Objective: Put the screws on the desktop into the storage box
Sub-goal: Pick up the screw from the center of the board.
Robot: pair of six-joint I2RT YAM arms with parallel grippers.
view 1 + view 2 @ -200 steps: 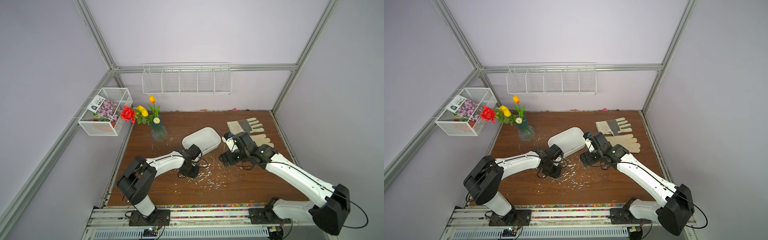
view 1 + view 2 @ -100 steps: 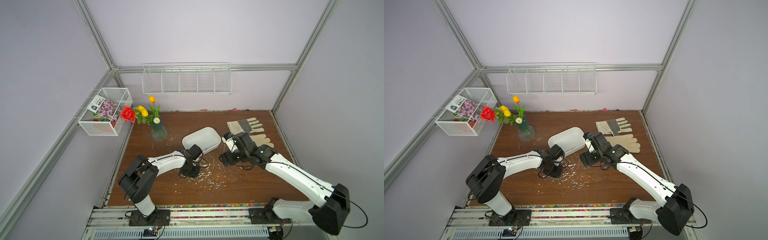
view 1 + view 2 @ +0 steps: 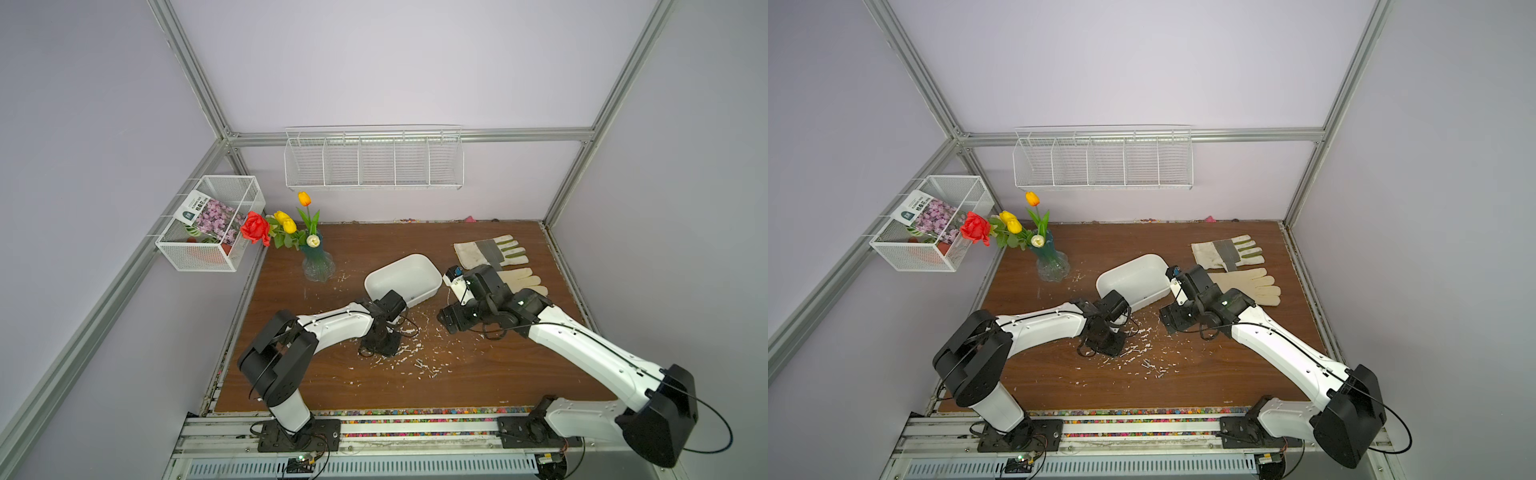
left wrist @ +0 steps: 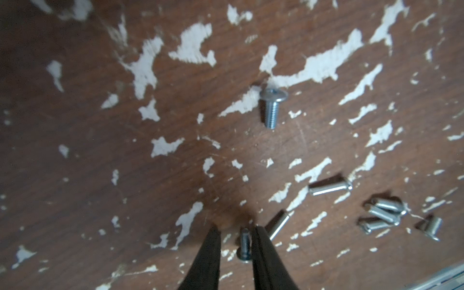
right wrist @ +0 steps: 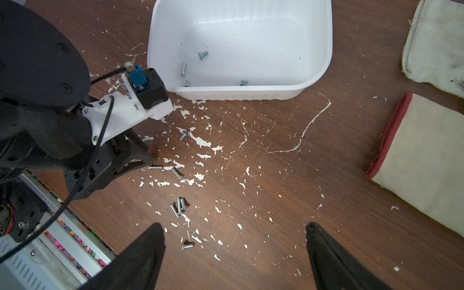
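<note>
Scanning left to right in both top views, we find the left gripper (image 4: 237,227) just below frame centre, low over the desktop (image 3: 498,374). Its jaws are narrowed around one of the screws (image 4: 244,244); we cannot tell whether they clamp it. More lie scattered just to its right. The storage box (image 3: 374,279) sits at centre with four inside. The right gripper (image 5: 234,225), right of centre, is spread wide and empty.

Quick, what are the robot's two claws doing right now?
Left gripper: jaws narrow around a screw; grip cannot be told.
Right gripper: open, empty.
</note>
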